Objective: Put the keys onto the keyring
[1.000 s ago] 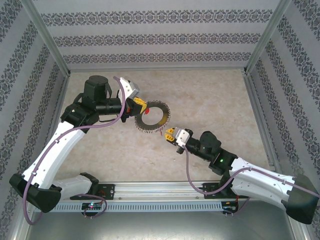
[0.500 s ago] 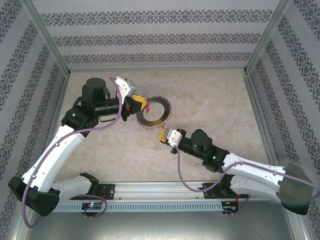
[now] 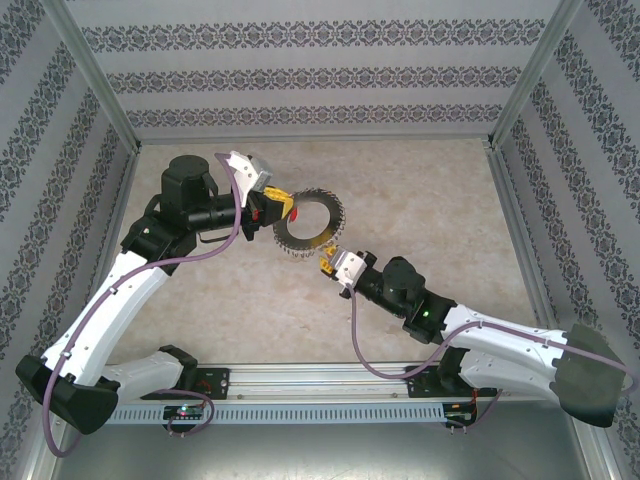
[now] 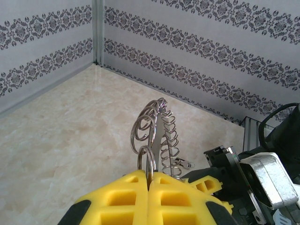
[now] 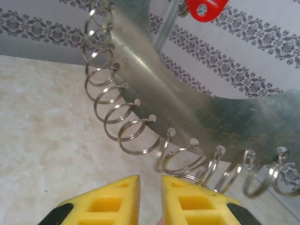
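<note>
Keyring (image 5: 187, 108): flat silvery ring w/ wire loops round rim. L gripper (image 4: 149, 177) clamped on it; R gripper (image 5: 150, 185) slightly apart.

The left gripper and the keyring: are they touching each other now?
Touching. In the left wrist view the left gripper is shut on the rim of the keyring, with one wire loop pinched in its grip.

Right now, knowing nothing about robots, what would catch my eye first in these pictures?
The big silvery keyring, fringed with wire loops like a gear, hangs over mid-table with the left end effector shut on its left edge. The right end effector sits at its near rim, yellow fingers just below the loops. A red key shows at the top of the right wrist view, beside the ring.
</note>
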Motion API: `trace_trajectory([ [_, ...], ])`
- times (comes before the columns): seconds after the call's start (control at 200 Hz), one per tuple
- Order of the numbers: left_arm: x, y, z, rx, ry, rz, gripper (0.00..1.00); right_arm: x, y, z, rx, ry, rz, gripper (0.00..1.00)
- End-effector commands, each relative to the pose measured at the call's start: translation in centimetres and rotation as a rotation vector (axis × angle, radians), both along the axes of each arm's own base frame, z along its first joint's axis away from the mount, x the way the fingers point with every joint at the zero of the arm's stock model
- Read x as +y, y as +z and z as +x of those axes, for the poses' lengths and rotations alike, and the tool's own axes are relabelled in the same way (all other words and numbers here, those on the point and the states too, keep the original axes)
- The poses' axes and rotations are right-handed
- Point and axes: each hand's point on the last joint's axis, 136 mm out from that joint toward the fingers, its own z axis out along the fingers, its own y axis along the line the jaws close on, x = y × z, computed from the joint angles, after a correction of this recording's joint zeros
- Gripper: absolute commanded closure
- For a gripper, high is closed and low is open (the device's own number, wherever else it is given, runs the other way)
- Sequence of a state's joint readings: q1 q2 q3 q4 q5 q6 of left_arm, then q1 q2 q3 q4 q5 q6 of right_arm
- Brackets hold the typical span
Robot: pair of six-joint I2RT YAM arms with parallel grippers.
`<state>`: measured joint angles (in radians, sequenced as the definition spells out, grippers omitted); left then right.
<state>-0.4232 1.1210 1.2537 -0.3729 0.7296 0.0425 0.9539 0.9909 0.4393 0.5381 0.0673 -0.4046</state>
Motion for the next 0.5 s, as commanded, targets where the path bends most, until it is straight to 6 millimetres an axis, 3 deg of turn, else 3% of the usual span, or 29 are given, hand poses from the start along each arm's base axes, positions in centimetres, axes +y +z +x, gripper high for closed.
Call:
trace_trajectory([
  [0.0, 0.2, 2.4, -0.3, -0.072, -0.001, -0.056, 1.00, -0.2, 1.3, 0.4, -0.040, -0.039, 0.028, 0.79],
  [0.195, 0.2, 2.6, -0.3, -0.074, 0.000, -0.059, 1.00, -0.2, 0.4, 0.7, -0.026, -0.053, 0.005, 0.78],
  [0.495, 0.2, 2.5, -0.2, -0.066, 0.001, -0.060, 1.00, -0.2, 2.2, 0.6, -0.061, -0.046, 0.061, 0.80],
])
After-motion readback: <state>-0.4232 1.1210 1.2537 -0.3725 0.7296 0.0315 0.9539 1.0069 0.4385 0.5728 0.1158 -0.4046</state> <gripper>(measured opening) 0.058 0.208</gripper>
